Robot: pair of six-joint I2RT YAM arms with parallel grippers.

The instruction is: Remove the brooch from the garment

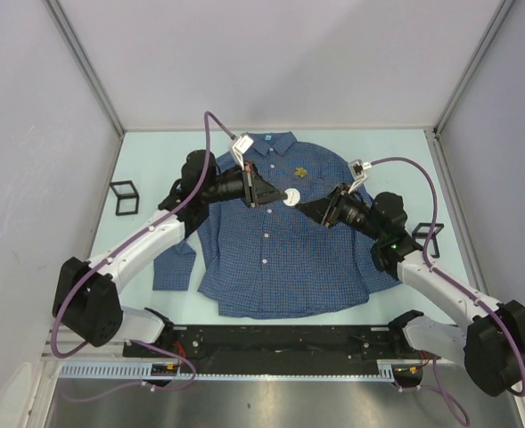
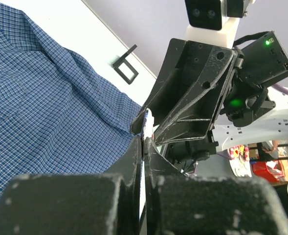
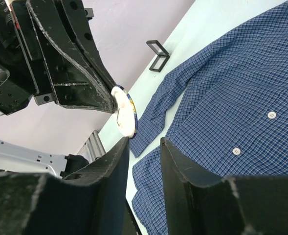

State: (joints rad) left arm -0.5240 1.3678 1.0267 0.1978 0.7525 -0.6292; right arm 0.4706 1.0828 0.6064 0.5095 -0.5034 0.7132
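A blue checked shirt (image 1: 280, 259) lies flat and buttoned on a pale table (image 1: 155, 160). The small yellow-gold brooch (image 1: 302, 171) sits on its chest below the collar, just beyond both grippers' tips and touched by neither. The left gripper (image 1: 280, 198) is clamped on a white disc (image 1: 291, 198). The right gripper (image 1: 308, 208), just beside the disc, has its jaws slightly parted and empty.

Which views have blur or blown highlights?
Top external: evenly lit, sharp, brooch clear, only soft shadows. Left wrist: left end effector fills the foreground, out of focus; shirt crisp. Right wrist: right end effector blurred, white disc nearly washed out, shirt checks sharp.
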